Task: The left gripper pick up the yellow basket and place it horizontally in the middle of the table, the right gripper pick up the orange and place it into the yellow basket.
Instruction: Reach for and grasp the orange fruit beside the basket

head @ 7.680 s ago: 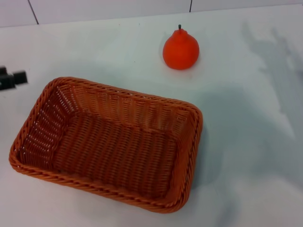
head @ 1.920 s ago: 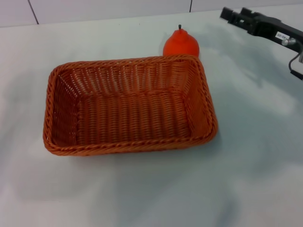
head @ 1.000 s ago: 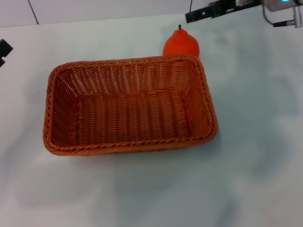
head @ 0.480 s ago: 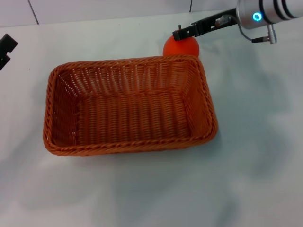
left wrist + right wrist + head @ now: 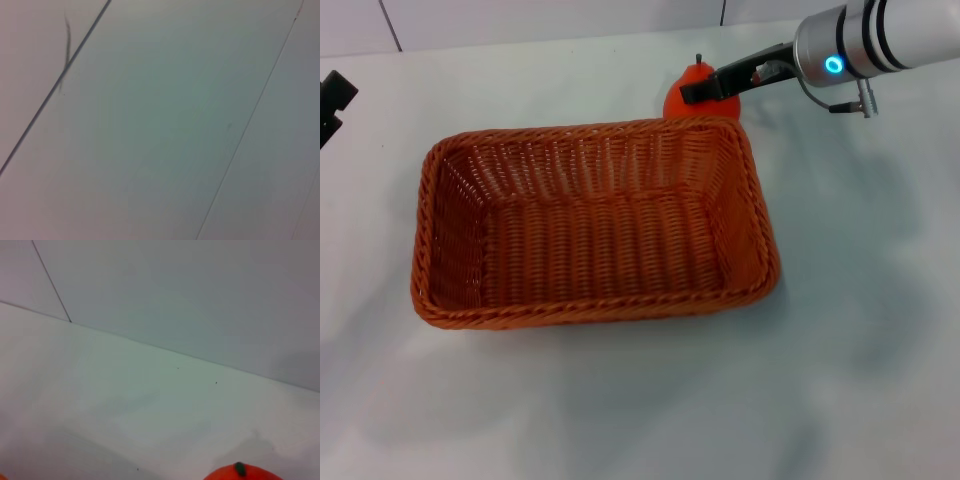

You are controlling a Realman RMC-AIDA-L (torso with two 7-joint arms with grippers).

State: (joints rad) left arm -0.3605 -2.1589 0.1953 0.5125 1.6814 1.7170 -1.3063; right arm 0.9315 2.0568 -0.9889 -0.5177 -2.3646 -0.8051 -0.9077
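Right pincer (image 5: 694, 90) reaches in from the far right — silver arm with glowing blue ring, black fingers stretched leftward, low over the table. Left pincer (image 5: 332, 100) sits parked at the far-left edge — only partly visible.
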